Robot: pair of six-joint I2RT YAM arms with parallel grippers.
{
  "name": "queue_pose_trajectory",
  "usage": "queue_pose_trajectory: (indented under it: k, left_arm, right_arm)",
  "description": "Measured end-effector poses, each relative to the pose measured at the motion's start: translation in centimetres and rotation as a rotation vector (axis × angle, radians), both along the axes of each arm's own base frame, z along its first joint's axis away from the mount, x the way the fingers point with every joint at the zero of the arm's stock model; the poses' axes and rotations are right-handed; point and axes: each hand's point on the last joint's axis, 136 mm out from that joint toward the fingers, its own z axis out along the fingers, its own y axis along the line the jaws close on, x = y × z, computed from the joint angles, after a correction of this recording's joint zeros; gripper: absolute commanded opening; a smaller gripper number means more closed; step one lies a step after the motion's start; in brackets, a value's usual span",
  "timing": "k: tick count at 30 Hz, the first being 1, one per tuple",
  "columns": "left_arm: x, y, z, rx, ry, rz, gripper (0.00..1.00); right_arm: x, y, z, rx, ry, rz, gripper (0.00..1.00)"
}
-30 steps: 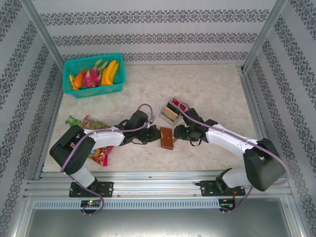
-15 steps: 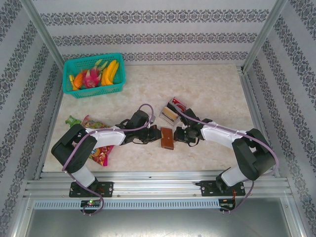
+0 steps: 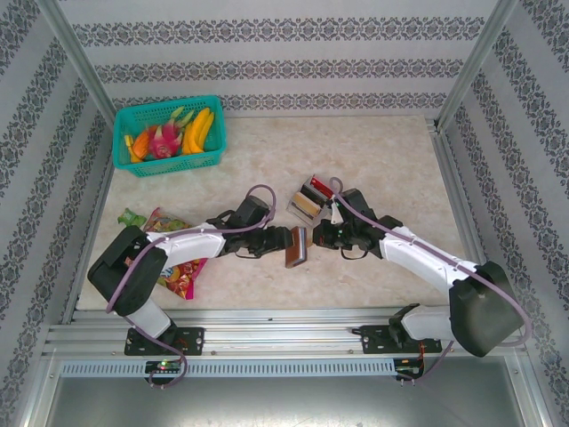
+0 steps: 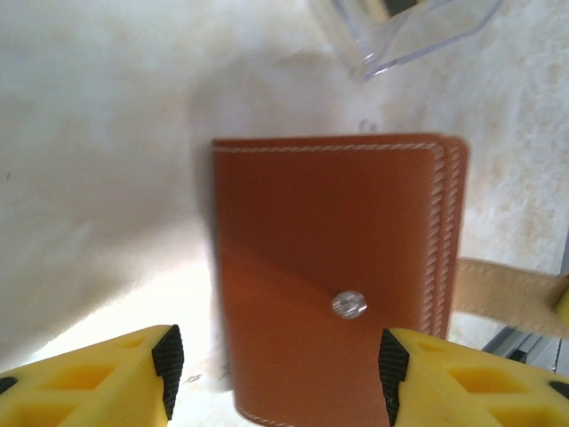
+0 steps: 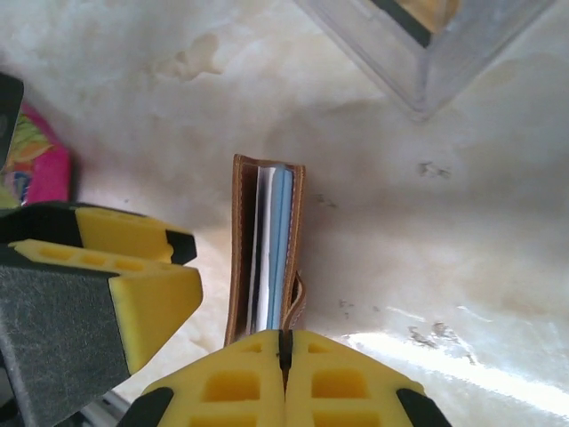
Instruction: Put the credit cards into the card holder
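Observation:
The brown leather card holder (image 3: 296,246) stands tipped up on its edge between the two grippers. In the left wrist view its cover (image 4: 329,267) with a metal snap stud faces me. My left gripper (image 4: 276,360) is open around its near end. Edge-on in the right wrist view, the holder (image 5: 267,258) shows white and blue sleeves inside. My right gripper (image 5: 283,342) is shut on its tan snap tab (image 5: 299,298). The credit cards (image 3: 308,199), red, black and tan, stand upright in a clear stand behind the holder.
A green basket of fruit (image 3: 169,133) sits at the back left. A colourful snack packet (image 3: 173,258) lies under the left arm. The clear stand's corner (image 4: 409,27) is just beyond the holder. Metal frame rails border the table.
The card holder lay flat on the table and now stands on its edge. My right gripper has closed on its tab, and the left gripper has opened beside it.

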Motion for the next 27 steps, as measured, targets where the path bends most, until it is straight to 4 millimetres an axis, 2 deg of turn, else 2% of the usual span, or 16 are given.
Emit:
queue_pose_trajectory:
  k: [6,16,23,27]
  left_arm:
    - [1.1,-0.9,2.0,-0.022,-0.048,-0.017,0.69]
    - [1.1,-0.9,1.0,0.024,-0.009,-0.033,0.69]
    - [0.9,-0.5,-0.2,0.081,0.019,-0.047,0.61]
    - [0.7,0.0,-0.6,0.112,0.023,-0.048,0.43]
  right_arm:
    - [-0.3,0.5,0.3,0.032,0.012,0.021,0.06]
    - [-0.3,1.3,1.0,0.083,0.011,0.040,0.07]
    - [-0.2,1.6,1.4,0.109,0.013,0.038,0.08]
    - [-0.1,1.5,1.4,0.110,0.012,0.033,0.08]
